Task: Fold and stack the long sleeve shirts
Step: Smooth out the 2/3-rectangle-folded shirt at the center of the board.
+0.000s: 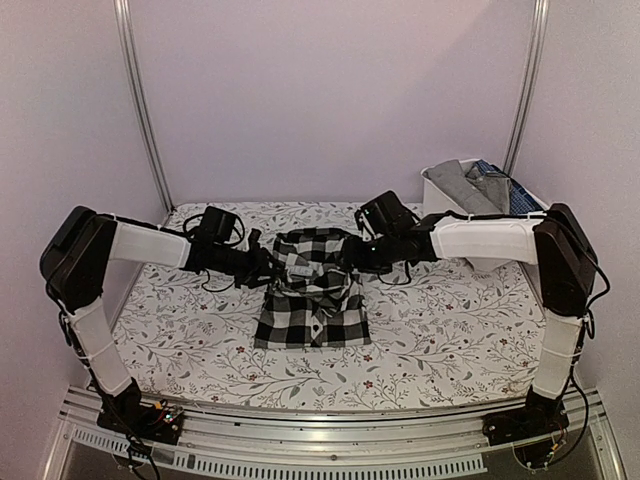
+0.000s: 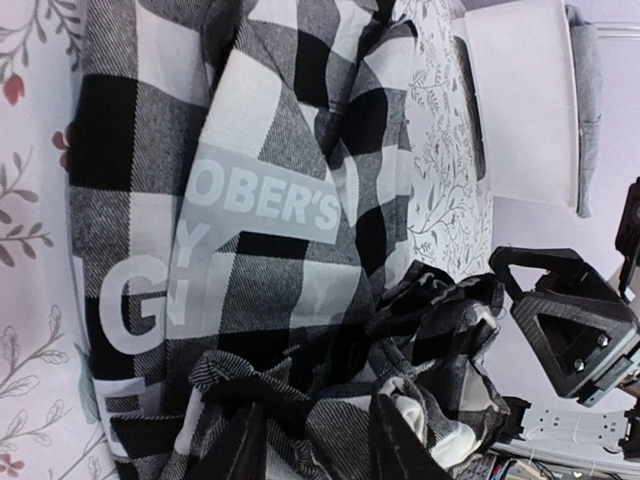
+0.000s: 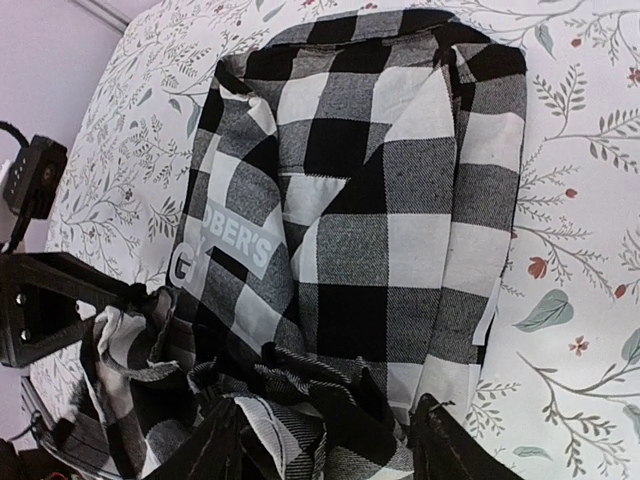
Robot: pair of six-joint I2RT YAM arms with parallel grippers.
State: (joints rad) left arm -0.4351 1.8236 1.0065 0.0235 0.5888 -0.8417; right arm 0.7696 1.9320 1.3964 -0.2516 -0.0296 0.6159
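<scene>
A black-and-white checked shirt (image 1: 312, 310) lies mid-table, its near and far parts on the table and its middle bunched and raised between my grippers. My left gripper (image 1: 263, 268) is at the bunch's left end and my right gripper (image 1: 352, 256) at its right end. In the left wrist view my left gripper (image 2: 322, 445) has crumpled checked cloth (image 2: 330, 400) filling the gap between its fingers. In the right wrist view my right gripper (image 3: 325, 450) has a bunch of the same cloth (image 3: 300, 400) between its fingers, above the flat shirt (image 3: 400, 200). More shirts, grey (image 1: 462, 185) and dark blue (image 1: 500, 180), lie in a bin.
A white bin (image 1: 437, 197) stands at the table's far right, behind my right arm. The table has a floral cover (image 1: 200, 340). Walls and metal uprights (image 1: 140, 100) close the back and sides.
</scene>
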